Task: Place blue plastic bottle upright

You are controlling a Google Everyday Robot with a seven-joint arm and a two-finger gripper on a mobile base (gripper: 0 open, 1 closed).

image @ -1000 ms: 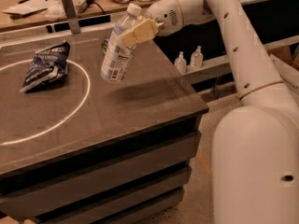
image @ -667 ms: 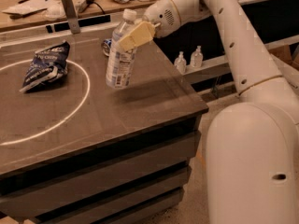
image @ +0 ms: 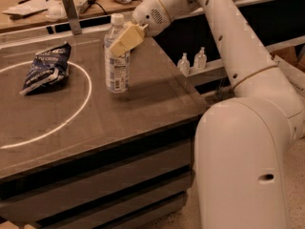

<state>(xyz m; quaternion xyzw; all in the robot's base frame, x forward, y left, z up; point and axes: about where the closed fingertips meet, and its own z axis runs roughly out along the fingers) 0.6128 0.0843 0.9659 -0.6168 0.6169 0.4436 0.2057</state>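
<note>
- My tool (image: 123, 41) is in the upper middle of the frame, and its tan pads pinch the blue plastic bottle (image: 116, 71) at the shoulder, just under the white cap.
- I hold it high on the body, I think, so that the base is free to meet the table (image: 147, 104) flat.
- The bottle is upright, with its base on the table or very close to it; I cannot tell if there is contact.
- It is just outside the right edge of the white circle (image: 89, 86), well apart from the dark blue snack bag (image: 45, 67) at the left.
- In my judgement the task is almost done: the grip must be released gently, because such a tall light bottle tips easily.
</note>
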